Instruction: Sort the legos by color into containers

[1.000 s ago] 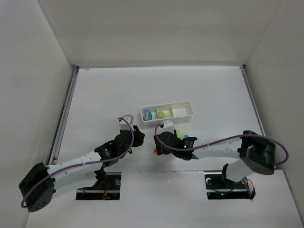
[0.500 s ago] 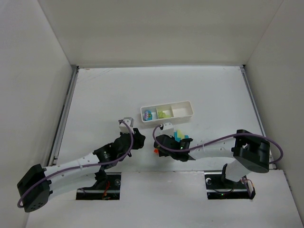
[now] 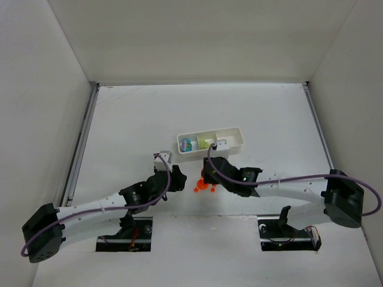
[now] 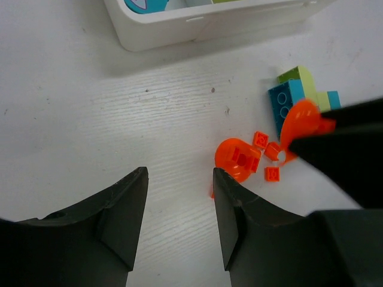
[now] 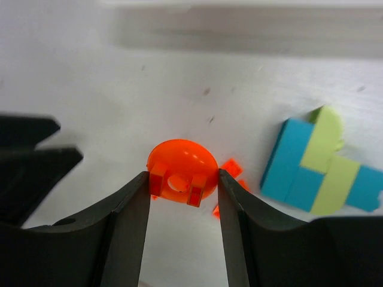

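Right wrist view shows the right gripper [image 5: 181,194] pinching a round orange lego [image 5: 182,162] near a teal-and-green lego cluster [image 5: 317,161], while the left gripper [image 4: 179,191] hangs spread and empty near the white tray [image 4: 179,33]

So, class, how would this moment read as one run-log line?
right claw: gripping orange disc | left claw: open, holding nothing | blue-green bricks: unsorted

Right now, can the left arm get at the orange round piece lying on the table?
Probably yes: the orange round piece lies on the table just ahead of the left fingers, which are apart and empty. The right fingers, gripping another orange disc, are close beside it and may crowd the way.
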You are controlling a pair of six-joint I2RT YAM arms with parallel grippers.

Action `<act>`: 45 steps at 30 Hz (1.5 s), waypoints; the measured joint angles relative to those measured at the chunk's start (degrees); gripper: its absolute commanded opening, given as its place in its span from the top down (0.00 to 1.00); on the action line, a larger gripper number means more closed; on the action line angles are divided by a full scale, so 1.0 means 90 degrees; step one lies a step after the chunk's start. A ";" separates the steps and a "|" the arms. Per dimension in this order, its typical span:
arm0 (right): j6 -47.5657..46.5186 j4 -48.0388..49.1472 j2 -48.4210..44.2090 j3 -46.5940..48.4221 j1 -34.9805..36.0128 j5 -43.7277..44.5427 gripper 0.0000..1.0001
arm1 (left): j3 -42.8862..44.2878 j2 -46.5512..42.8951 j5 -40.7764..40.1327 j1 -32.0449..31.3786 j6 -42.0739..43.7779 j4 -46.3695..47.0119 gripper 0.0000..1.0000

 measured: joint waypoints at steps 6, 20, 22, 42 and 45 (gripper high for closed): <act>-0.0716 0.0423 -0.0163 0.0112 -0.1761 -0.0143 0.54 | 0.0007 0.0335 -0.0002 -0.0430 0.0073 0.0044 0.52; -0.1603 0.1234 0.1020 0.0925 -0.3468 -0.0270 0.53 | 0.0568 0.1911 -0.0092 -0.1166 0.0512 0.0294 0.51; -0.1647 0.1239 0.1073 0.0925 -0.3521 -0.0265 0.52 | 0.0636 0.2050 -0.0112 -0.1190 0.0571 0.0316 0.51; -0.1647 0.1625 0.0163 0.0359 -0.3580 -0.0457 0.31 | 0.0899 0.2846 -0.0180 -0.1326 0.0789 0.0410 0.59; -0.1620 0.1783 -0.0058 0.0172 -0.3512 -0.0474 0.31 | 0.0996 0.3079 -0.0172 -0.1375 0.0835 0.0491 0.62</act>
